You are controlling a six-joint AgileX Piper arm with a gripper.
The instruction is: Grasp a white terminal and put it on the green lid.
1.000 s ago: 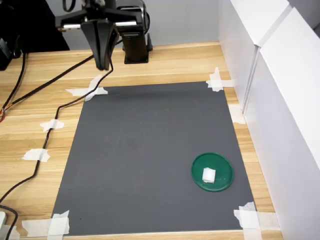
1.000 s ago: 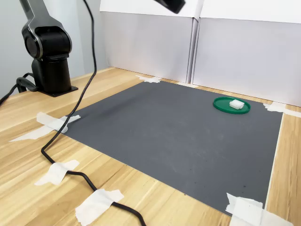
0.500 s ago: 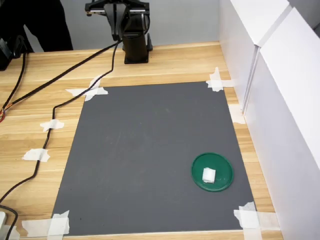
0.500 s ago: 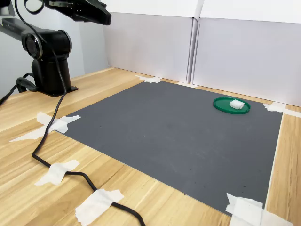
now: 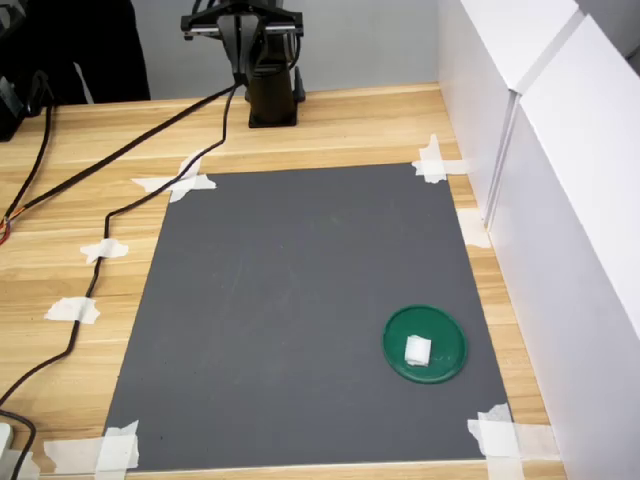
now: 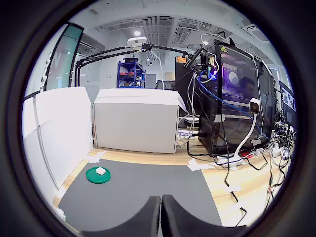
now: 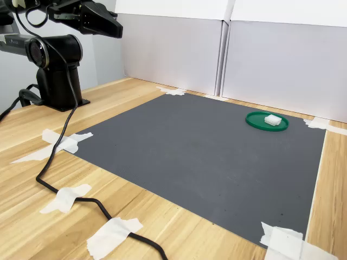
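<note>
The white terminal [image 5: 417, 350] lies on the green lid [image 5: 441, 332], which rests on the grey mat near the first exterior view's lower right corner. In the second exterior view the terminal [image 7: 272, 119] and the lid [image 7: 256, 120] sit at the mat's far right. The wrist view shows the terminal [image 6: 100, 171] on the lid [image 6: 94, 177] far off across the mat. My gripper [image 5: 240, 60] hangs above the arm's base, a long way from the lid. Its tip [image 7: 115, 30] points nearly level out over the mat, and its fingers [image 6: 161, 217] are shut with nothing between them.
The grey mat [image 5: 300, 300] is taped to a wooden table [image 5: 60, 220]. A black cable [image 5: 110, 215] runs along the first exterior view's left side. White boards [image 5: 560, 200] wall the first exterior view's right edge. The arm's base [image 7: 57, 81] stands beyond the mat's corner.
The gripper has drawn back from above the mat's far corner to a spot over the arm's base. The terminal and lid have stayed put.
</note>
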